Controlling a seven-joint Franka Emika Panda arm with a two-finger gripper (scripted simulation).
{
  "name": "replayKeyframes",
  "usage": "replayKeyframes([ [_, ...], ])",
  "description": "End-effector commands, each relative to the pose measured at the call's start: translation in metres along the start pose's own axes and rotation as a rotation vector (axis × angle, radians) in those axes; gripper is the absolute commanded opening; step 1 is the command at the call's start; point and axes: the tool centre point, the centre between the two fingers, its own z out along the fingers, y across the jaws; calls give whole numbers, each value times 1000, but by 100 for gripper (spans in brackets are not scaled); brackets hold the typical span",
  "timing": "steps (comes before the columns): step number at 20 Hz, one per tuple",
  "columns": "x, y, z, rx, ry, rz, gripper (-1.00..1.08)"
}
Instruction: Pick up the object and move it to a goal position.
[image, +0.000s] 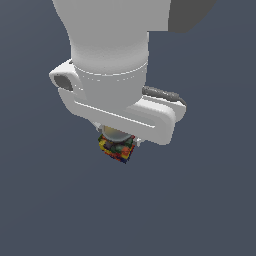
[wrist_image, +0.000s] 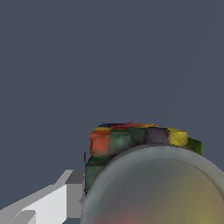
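Observation:
The object (image: 118, 150) is a tiny boxy item mottled red, yellow, green and dark, with a pale rounded top. In the exterior view it sits directly under my white gripper (image: 120, 139), whose hand hides all but the tips of the fingers. In the wrist view the object (wrist_image: 131, 139) is very close, and its pale dome fills the near part of the picture. One white finger (wrist_image: 72, 192) lies against the object's green side. The other finger is hidden behind the dome. The gripper looks shut on the object.
A plain dark grey-blue surface (image: 210, 200) lies all around the gripper and the object. No other objects, edges or goal marker show in either view.

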Motion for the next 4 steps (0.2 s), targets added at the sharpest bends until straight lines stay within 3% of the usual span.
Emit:
replayKeyframes([
  [1,1,0,-4,2,4,0,-100],
  [4,1,0,-4,2,4,0,-100],
])
